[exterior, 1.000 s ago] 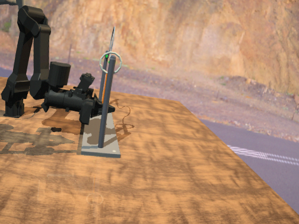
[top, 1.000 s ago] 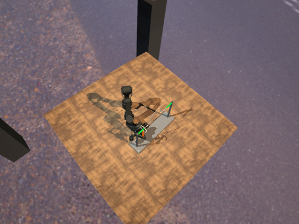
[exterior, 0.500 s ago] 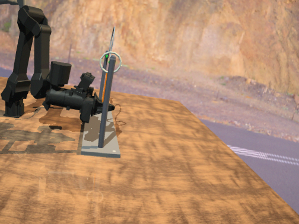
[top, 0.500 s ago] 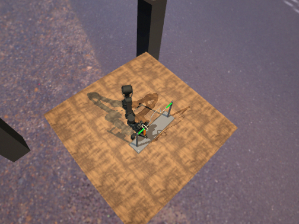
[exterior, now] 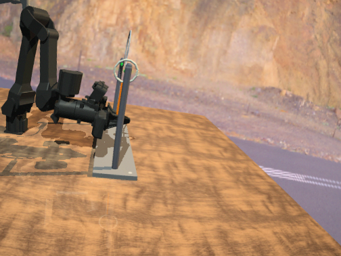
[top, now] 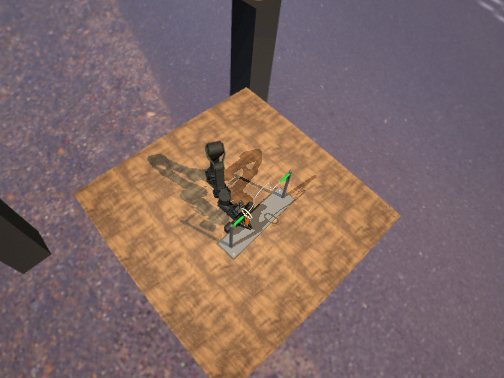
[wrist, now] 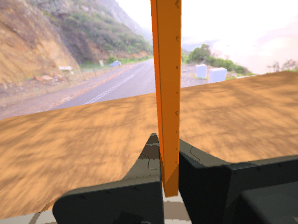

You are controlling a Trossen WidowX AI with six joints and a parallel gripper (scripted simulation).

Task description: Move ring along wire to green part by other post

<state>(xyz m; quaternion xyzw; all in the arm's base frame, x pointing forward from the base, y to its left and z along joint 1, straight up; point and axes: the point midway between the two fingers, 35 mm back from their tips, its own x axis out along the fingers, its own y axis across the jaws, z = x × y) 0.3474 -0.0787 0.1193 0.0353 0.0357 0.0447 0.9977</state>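
We locate the ring [top: 251,217] [exterior: 138,70] near the centre of the top frame, by the upper-right end of the lower-left green section [top: 239,221] of wire. In the exterior frame, the ring appears upright around the upper end of the near post [top: 231,237] [exterior: 122,118], left of centre. We cannot tell from these views whether the ring touches the wire [top: 256,195] [exterior: 127,51].

We confirm that the gripper [top: 249,227] [exterior: 123,119] [wrist: 158,137] is closed on the orange handle [top: 247,220] [exterior: 119,98] [wrist: 169,95]. In the wrist frame, the handle runs from the top edge to the lower middle, between the two fingers.

We see the arm [top: 218,175] [exterior: 49,64] reaching down and right from the upper middle of the top frame. The far post [top: 286,185] stands right of centre there, with the other green section [top: 285,177] [exterior: 122,64] beside its top. We note that the ring is well apart from that section. Both posts stand on a grey base plate [top: 233,254] [exterior: 132,169], which rests on the wooden table [top: 300,280] [exterior: 203,203] [wrist: 100,150].
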